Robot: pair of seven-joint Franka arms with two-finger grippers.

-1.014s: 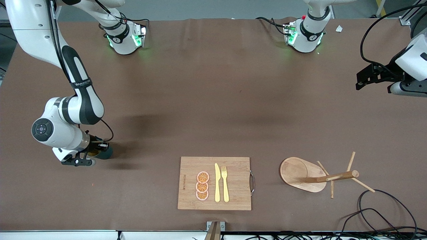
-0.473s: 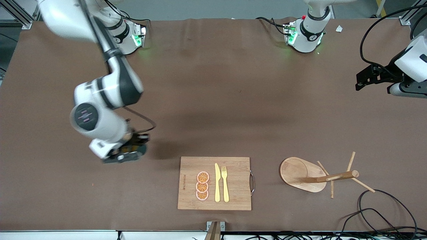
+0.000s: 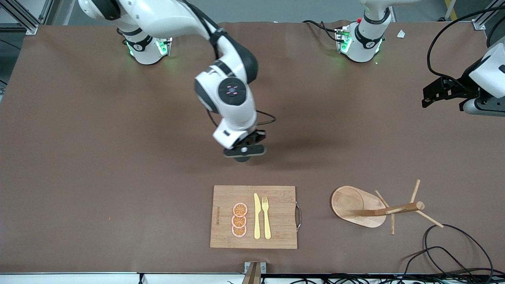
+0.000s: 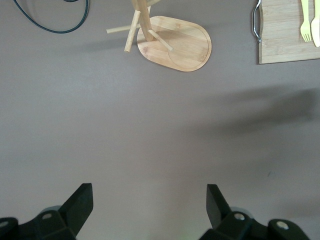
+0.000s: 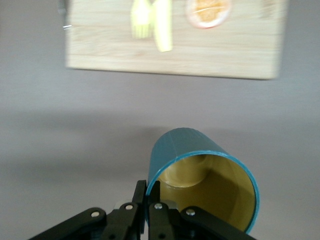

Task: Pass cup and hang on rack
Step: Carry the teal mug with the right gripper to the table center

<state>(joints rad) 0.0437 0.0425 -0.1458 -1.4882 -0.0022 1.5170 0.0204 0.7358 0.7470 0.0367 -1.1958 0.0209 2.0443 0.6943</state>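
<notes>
While the right gripper (image 3: 244,152) pinches the cup (image 5: 202,185) by its rim, it hangs over bare table.
The cup is up in the air, above the table farther from the camera than the board (image 3: 254,217); the rack (image 3: 369,206) stands beside that board; the left gripper (image 4: 149,212) waits with fingers spread.

The worktop (image 3: 118,130) is covered edge to edge by a brown mat, creased along the edge by the robot bases. Soft shadows are cast on the mat near its middle. Grey floor (image 3: 256,10) is seen past that edge. Aluminium framing (image 3: 19,14) is noted at one corner. Black cables (image 3: 453,252) are looped at the corner nearest the front camera, toward the left arm's end.
</notes>
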